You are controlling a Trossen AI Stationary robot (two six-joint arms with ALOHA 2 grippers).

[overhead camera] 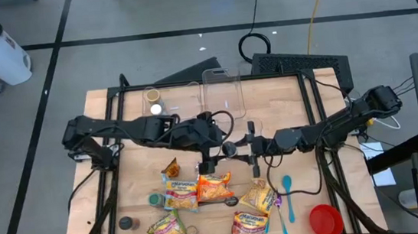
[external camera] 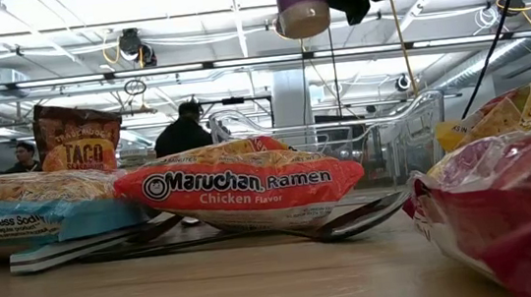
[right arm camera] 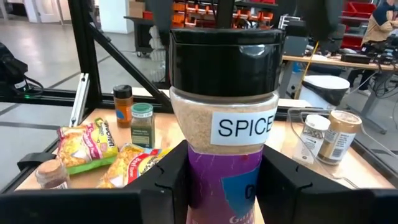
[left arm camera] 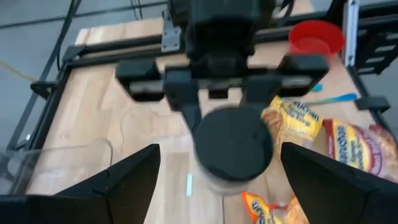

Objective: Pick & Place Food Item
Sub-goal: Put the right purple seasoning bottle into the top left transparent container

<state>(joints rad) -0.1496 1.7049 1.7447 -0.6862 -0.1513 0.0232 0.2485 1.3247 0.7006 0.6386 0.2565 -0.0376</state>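
right gripper (right arm camera: 221, 180) up over the middle of the bench (overhead camera: 284, 102), fingers clamped on the purple bottom of a spice jar (right arm camera: 224, 106). jar upright in the air, black lid on top, white label with the word "spice". left gripper (left arm camera: 214, 177) just beside it, facing it, fingers (left arm camera: 124, 180) spread wide apart on both sides of the jar lid, not touching it. seen from above, the two grippers meet near the bench middle, left gripper (overhead camera: 231, 147) and right gripper (overhead camera: 252, 145) almost tip to tip.

below, near the front edge: ramen packs (overhead camera: 214, 187) lying flat in a loose bunch, one red pack (external camera: 240, 186) with "chicken flavor" on it. taco bag (external camera: 77, 139) standing behind the packs. blue spoon (overhead camera: 287, 194) and red bowl (overhead camera: 326, 219) toward the front right corner. small dark jar (overhead camera: 129, 223) near the front left corner. clear bin (overhead camera: 222, 93) at the back edge, with two little jars (overhead camera: 154, 101) to its left. people far behind the bench in the room.
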